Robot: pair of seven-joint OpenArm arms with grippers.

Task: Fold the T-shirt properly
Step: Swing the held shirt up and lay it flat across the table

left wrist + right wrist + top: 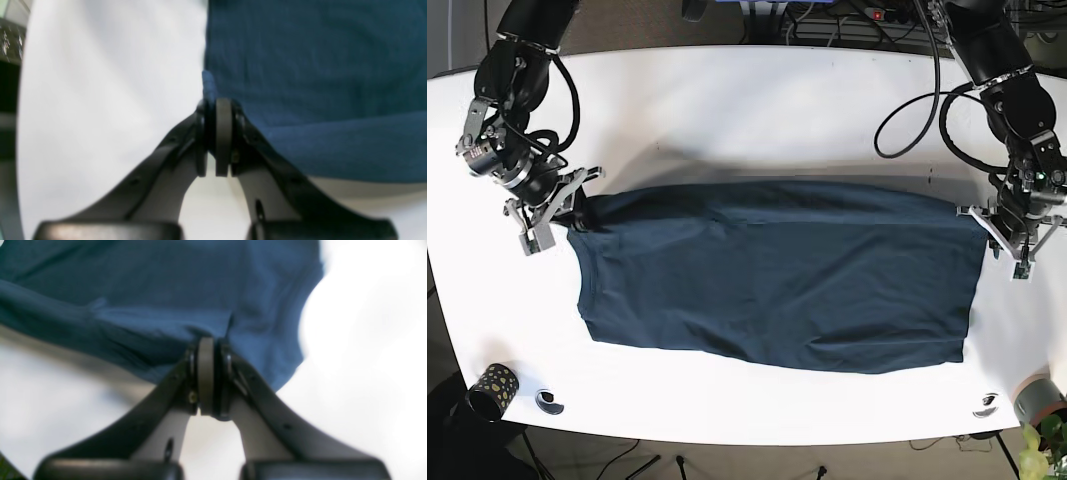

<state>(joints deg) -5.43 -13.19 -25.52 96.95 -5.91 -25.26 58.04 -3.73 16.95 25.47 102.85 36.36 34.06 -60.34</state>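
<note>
The dark blue T-shirt (777,275) lies spread on the white table (747,110), with a fold along its far edge. My left gripper (213,100) is at the shirt's right far corner in the base view (989,215), shut on a pinch of the blue cloth (317,66). My right gripper (210,340) is at the shirt's left far corner in the base view (575,212), shut on the cloth (166,290). Both corners are lifted well off the table.
A dark patterned cup (490,388) stands at the front left corner. A grey cup (1037,398) and a plant (1045,445) are at the front right. Small round marks (549,401) (987,404) lie near the front edge. Cables (857,25) run behind the table.
</note>
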